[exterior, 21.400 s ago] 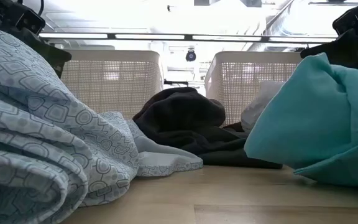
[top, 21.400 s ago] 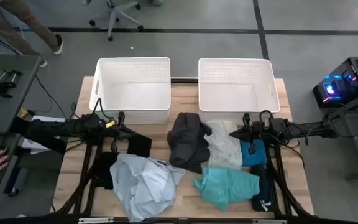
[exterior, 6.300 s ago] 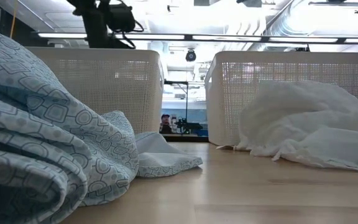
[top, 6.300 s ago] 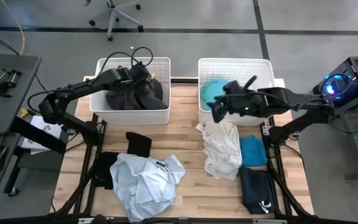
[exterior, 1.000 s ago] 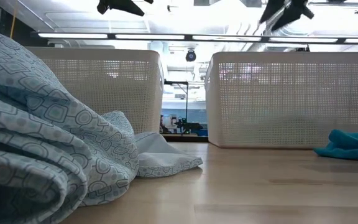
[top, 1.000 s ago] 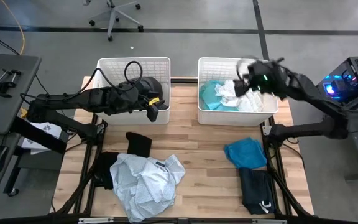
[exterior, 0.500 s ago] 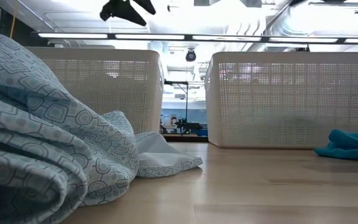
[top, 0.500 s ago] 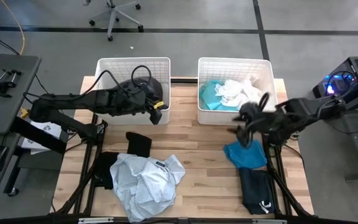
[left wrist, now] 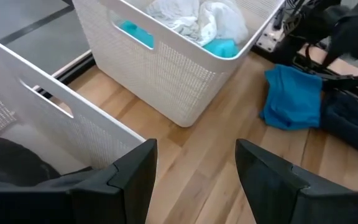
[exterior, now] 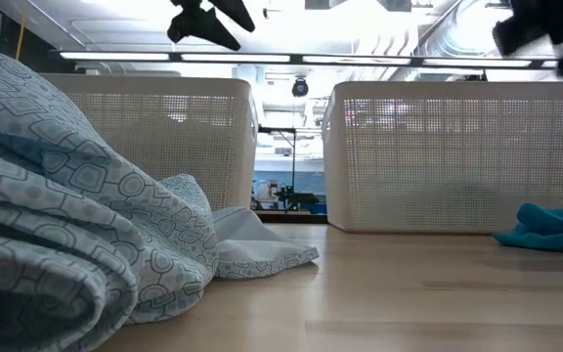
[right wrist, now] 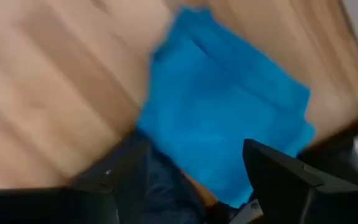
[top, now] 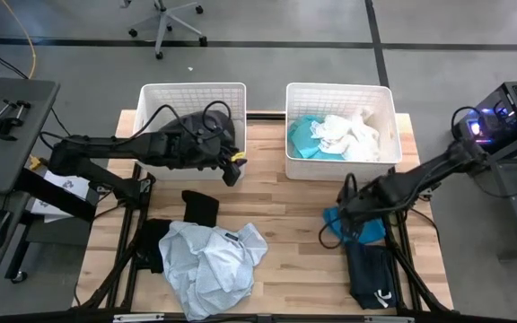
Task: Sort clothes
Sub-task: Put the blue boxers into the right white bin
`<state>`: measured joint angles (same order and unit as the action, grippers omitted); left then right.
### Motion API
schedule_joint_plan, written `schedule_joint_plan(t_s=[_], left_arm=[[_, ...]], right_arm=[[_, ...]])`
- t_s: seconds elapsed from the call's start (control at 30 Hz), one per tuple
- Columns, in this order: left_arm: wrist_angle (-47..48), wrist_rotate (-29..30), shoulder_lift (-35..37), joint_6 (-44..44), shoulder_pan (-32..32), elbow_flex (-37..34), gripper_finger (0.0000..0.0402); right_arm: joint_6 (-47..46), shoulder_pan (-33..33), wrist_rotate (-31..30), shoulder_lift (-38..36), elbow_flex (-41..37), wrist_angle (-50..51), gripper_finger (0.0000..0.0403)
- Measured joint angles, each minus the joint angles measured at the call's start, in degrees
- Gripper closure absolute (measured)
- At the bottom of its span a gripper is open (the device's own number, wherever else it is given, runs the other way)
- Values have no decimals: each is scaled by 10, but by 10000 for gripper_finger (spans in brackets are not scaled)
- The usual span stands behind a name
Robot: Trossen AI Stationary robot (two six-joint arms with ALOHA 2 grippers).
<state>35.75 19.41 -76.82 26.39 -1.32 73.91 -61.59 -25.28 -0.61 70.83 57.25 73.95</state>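
My left gripper [top: 232,168] [left wrist: 194,180] hangs open and holds nothing at the near right corner of the left basket [top: 151,135], where dark clothes [top: 191,126] lie. My right gripper [top: 332,230] [right wrist: 191,180] is open above a bright blue garment [top: 372,231] [right wrist: 229,118] that lies flat on the table; it stands a short way above the table. The right basket [top: 294,161] holds teal and white clothes [top: 339,135]. A pale blue patterned shirt [top: 209,256] and a small black garment [top: 200,206] lie near the front left.
A dark garment with a white logo [top: 371,274] lies at the near right, just in front of the blue one. Another black piece [top: 151,244] lies left of the patterned shirt. Bare wood [top: 281,215] shows in the table's middle, between the baskets and the shirt.
My right gripper has swung from above the right basket toward the table's near edge and come down over the bright blue garment. My left gripper has drifted a little toward the right, away from the left basket. Both stay open; no garment has moved.
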Motion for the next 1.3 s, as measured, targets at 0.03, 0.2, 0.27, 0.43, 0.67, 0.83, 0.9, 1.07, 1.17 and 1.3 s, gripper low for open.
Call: schedule_joint_plan(t_s=[0.03, 0.2, 0.27, 0.43, 0.67, 0.83, 0.9, 1.07, 1.17, 1.3], left_arm=[[0, -1, 0, 0, 0, 0, 197], [0, -5, 0, 0, 0, 0, 197], [0, -9, 0, 5, 0, 0, 197], [0, -9, 0, 6, 0, 0, 197], [-1, -9, 0, 6, 0, 0, 197], [-1, -9, 0, 6, 0, 0, 197], [0, -9, 0, 6, 0, 0, 197], [-1, -9, 0, 13, 0, 0, 197], [-1, -9, 0, 21, 0, 0, 197], [-1, -9, 0, 21, 6, 1, 197]], right_arm=[[-19, 0, 3, 0, -26, -6, 163], [-125, 3, 2, 0, -131, -24, 162], [-151, 3, 3, 0, -172, -70, 163], [-220, 3, 18, 0, -265, -217, 166], [-270, 7, -1, -7, -313, -286, 262], [-157, 20, -45, -6, -267, -274, 381], [-119, 25, -45, -8, -226, -272, 387], [-17, 47, -87, -9, -87, -237, 384], [77, 69, -132, -10, 25, -215, 397], [182, 107, -275, -10, 175, -165, 392]])
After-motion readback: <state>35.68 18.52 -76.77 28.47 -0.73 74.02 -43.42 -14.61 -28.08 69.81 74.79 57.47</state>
